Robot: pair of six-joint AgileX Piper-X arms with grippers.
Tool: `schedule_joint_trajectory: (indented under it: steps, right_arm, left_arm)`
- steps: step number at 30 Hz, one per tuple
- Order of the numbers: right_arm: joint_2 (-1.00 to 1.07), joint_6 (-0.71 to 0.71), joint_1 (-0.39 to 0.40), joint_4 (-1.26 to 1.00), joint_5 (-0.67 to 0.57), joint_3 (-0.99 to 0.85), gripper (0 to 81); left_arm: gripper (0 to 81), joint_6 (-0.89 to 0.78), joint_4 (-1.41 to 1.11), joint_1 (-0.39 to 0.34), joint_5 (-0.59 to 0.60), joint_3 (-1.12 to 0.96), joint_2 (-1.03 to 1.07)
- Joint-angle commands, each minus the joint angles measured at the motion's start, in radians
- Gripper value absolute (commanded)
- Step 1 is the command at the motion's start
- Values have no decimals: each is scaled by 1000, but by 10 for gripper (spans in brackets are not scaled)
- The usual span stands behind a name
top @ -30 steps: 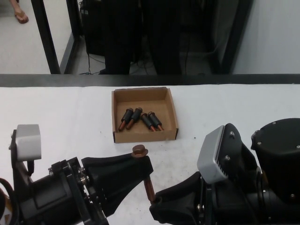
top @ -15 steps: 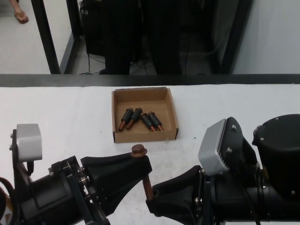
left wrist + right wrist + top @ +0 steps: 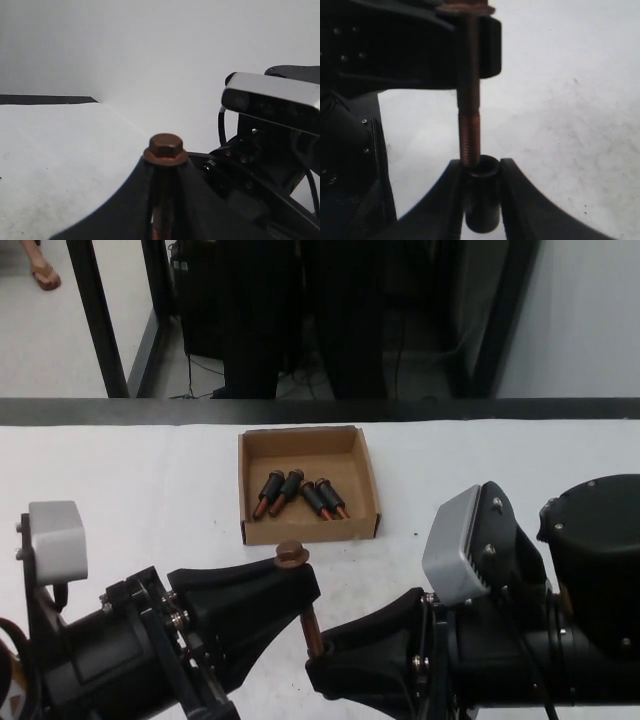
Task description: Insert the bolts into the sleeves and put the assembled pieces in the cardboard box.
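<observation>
1. The high camera sits behind both arms, looking forward and down over the tabletop (image 3: 120, 470).
2. Wrist cameras sit tight behind the left gripper (image 3: 162, 175) and right gripper (image 3: 481, 186), facing outward.
3. All three catch the bolt (image 3: 293, 554).

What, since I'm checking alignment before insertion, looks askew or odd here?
The bolt tip meets the sleeve at its rim, off-centre from the bore, so it may catch. Nothing else stands out.
</observation>
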Motion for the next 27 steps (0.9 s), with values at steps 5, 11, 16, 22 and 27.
schedule_joint_trajectory:
  steps: [5,11,16,22,27]
  right_arm:
    - [-12,8,1,-33,-14,-33,3]
    - [-12,8,1,-33,-14,-33,3]
    - [-12,8,1,-33,-14,-34,3]
    - [-12,8,1,-33,-5,-46,3]
    - [-12,8,1,-33,-5,-46,3]
  left_arm:
    - [8,13,-7,-3,16,-2,-9]
    - [8,7,-7,-3,20,-2,-9]
    - [8,-26,-7,-3,25,-2,-9]
    - [8,-64,-7,-5,81,-2,-9]
    - [72,-64,-7,-5,150,-2,-9]
